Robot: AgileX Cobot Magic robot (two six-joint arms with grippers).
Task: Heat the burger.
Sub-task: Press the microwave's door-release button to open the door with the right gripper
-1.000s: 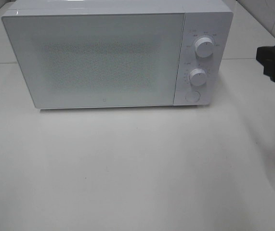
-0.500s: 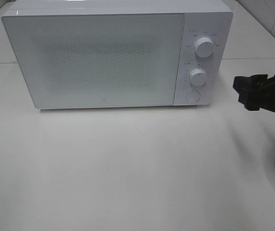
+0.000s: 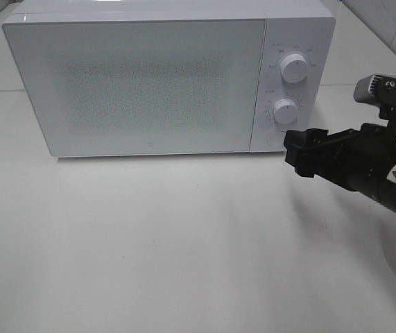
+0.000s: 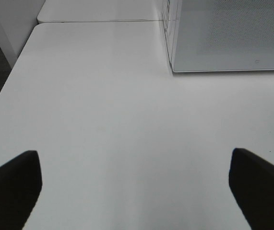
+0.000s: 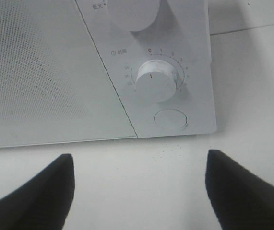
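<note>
Right pincer [image 3: 293, 153] spread, empty — near microwave [image 3: 135, 83] round button [image 5: 171, 119]; left pincer [image 4: 136, 184] spread.

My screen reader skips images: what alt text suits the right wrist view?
Close-up of a white microwave: a knob with a round button under it, beside the closed door. Two dark fingers, apart and empty, hover over the white table.

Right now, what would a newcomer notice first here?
A large white microwave, door shut, fills the back of the white table. The black right gripper, open and empty, points at its control panel, close to the round button under the lower dial. No burger is in view.
</note>
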